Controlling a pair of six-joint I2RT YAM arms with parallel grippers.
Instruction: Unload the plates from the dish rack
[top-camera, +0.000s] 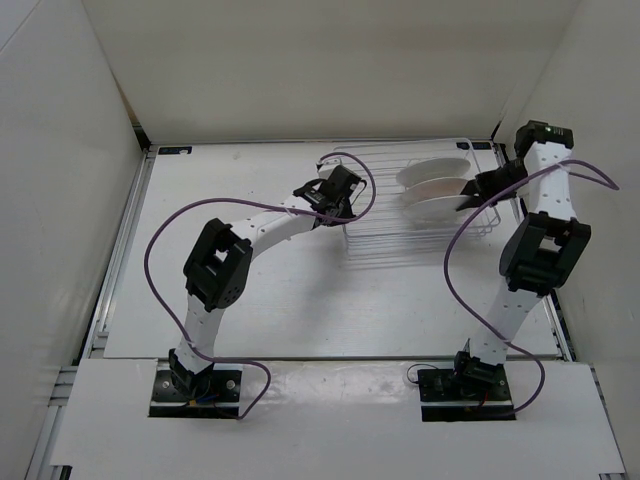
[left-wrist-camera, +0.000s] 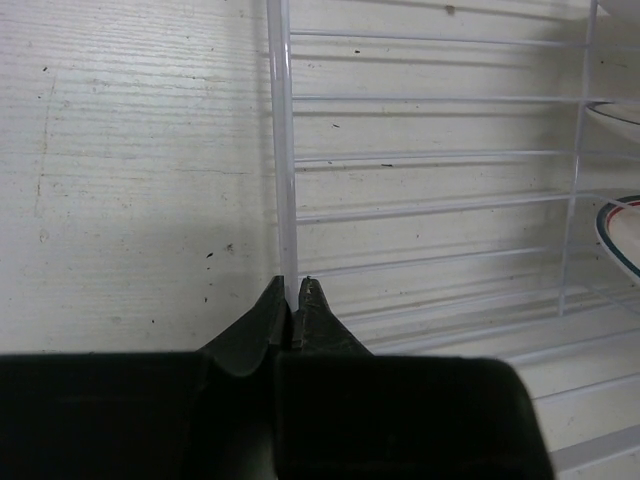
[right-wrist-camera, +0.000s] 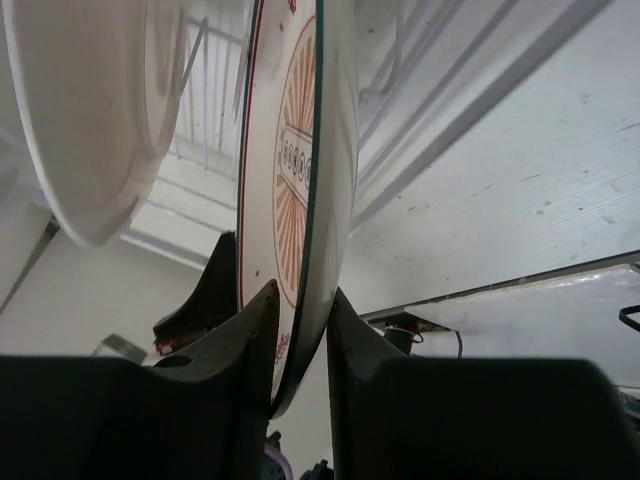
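The white wire dish rack (top-camera: 400, 225) stands at the far right of the table. Three plates stand upright in it, white undersides up in the top view. The nearest plate (top-camera: 440, 192) shows an orange sunburst centre (right-wrist-camera: 300, 170) in the right wrist view. My right gripper (right-wrist-camera: 302, 300) is shut on its rim, one finger on each face, and reaches in from the rack's right end (top-camera: 474, 194). The farther plates stand free beside it (right-wrist-camera: 90, 110). My left gripper (left-wrist-camera: 291, 290) is shut on the rack's left edge wire (left-wrist-camera: 284, 150), at the rack's left end (top-camera: 347, 205).
White walls close the table in at the back and both sides. Purple cables loop from both arms, the left arm's arching over the rack's left end (top-camera: 350, 160). The right arm's upper link (top-camera: 545, 250) stands just right of the rack, close to the right wall.
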